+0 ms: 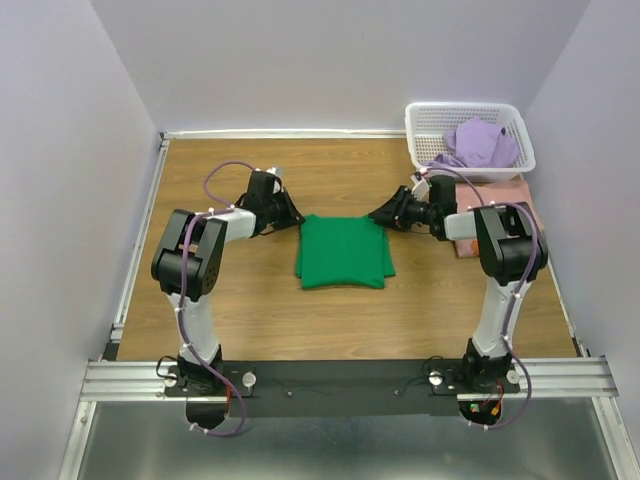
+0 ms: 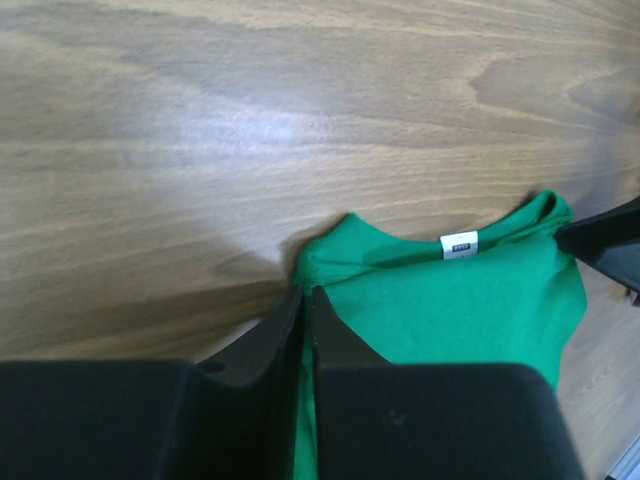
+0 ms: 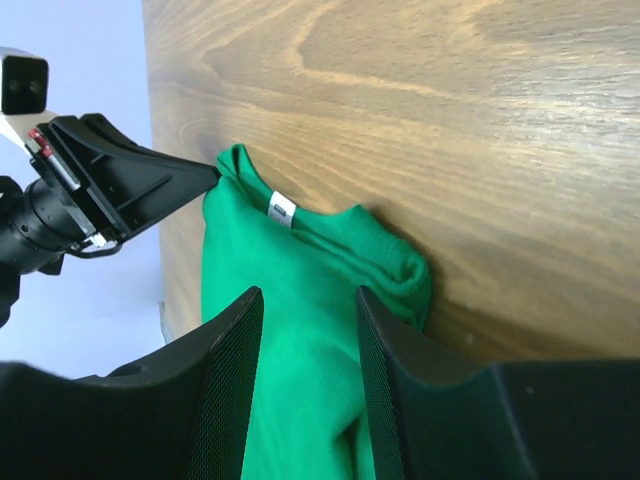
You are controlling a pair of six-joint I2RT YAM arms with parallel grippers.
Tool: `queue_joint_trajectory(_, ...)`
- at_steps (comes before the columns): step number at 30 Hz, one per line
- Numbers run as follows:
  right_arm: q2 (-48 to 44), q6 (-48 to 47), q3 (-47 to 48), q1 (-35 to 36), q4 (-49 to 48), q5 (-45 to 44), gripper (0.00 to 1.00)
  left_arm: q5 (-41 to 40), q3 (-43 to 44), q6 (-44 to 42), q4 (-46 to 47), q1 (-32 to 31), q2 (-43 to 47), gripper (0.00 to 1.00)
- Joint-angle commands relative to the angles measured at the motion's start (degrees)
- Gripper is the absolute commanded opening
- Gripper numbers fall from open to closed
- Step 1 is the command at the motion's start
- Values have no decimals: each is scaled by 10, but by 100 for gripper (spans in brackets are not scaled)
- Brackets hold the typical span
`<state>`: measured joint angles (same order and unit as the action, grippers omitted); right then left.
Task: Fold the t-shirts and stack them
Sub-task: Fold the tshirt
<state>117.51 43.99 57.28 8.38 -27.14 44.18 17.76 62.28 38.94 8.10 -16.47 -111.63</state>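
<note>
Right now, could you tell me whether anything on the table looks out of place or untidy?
Only the lavender t-shirt: it lies crumpled in the white basket at the far right corner, not folded. The green t-shirt at the centre is folded fairly square. Nothing looks spilled or damaged.

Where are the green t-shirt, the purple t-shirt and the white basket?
green t-shirt (image 1: 343, 252), top view, middle of the cloth.
purple t-shirt (image 1: 480, 143), top view, crumpled top.
white basket (image 1: 428, 128), top view, left wall.

Green t-shirt (image 1: 343, 252) folded flat; lavender t-shirt (image 1: 480, 143) crumpled
</note>
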Motion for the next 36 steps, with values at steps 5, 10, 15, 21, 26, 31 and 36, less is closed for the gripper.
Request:
queue_joint_trajectory(5,-133,-22,-31,8,40,18,50,-25,-40,-7,-33,-12,150,29)
queue_joint_trajectory(10,-200,1,-66,73,51,78,50,-59,-97,-8,-61,-45,273,30)
queue_joint_trajectory(15,-229,21,-101,186,34,56,50,-119,-162,-28,-116,-50,374,30)
queue_joint_trajectory(21,-154,64,-144,240,-60,25,49,-173,-205,-40,-199,-50,509,31)
queue_joint_trajectory(26,-41,107,-176,247,-161,26,48,-194,-238,-32,-217,-51,575,31)
queue_joint_trajectory(31,18,141,-197,247,-218,28,46,-186,-253,-25,-218,-51,594,31)
queue_joint_trajectory(36,-86,121,-193,248,-170,11,46,-190,-241,-33,-217,-60,596,32)
